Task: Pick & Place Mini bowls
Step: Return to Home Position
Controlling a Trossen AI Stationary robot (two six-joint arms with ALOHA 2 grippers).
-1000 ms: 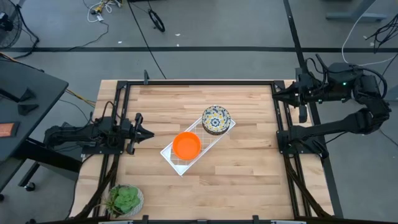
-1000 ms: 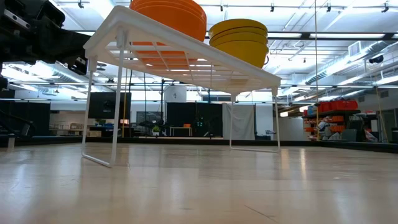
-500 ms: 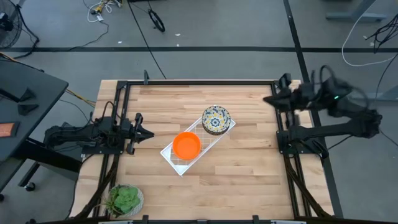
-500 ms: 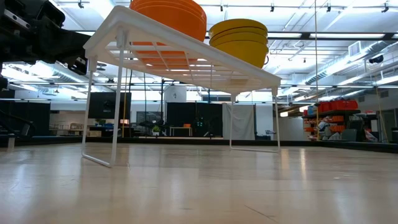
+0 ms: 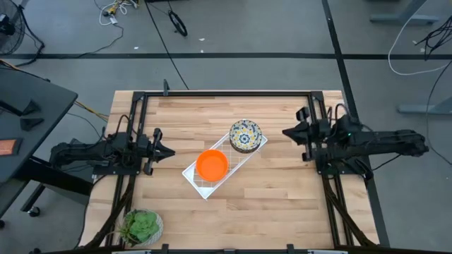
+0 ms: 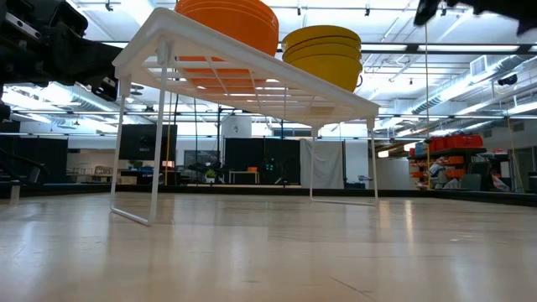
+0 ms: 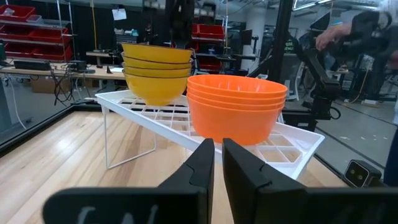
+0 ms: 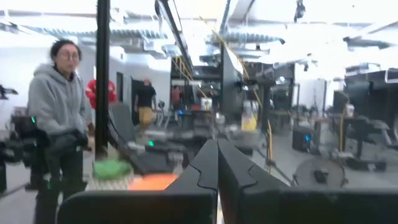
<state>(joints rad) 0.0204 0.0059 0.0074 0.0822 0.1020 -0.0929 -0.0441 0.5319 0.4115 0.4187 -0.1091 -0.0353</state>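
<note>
At the table's (image 5: 275, 212) 9 o'clock edge the left gripper (image 5: 168, 152) lies as before, fingers almost touching, holding nothing. At 3 o'clock the right gripper (image 5: 289, 132) has swung in from its folded pose off the far-right corner and now points level at the centre, fingers pressed together, empty. Between them the rack (image 5: 234, 161) carries the orange bowls (image 5: 212, 164) toward 7 o'clock and the patterned bowls (image 5: 245, 134) toward 1 o'clock, unmoved. Both stacks look finished; I judge the right arm is settling home.
</note>
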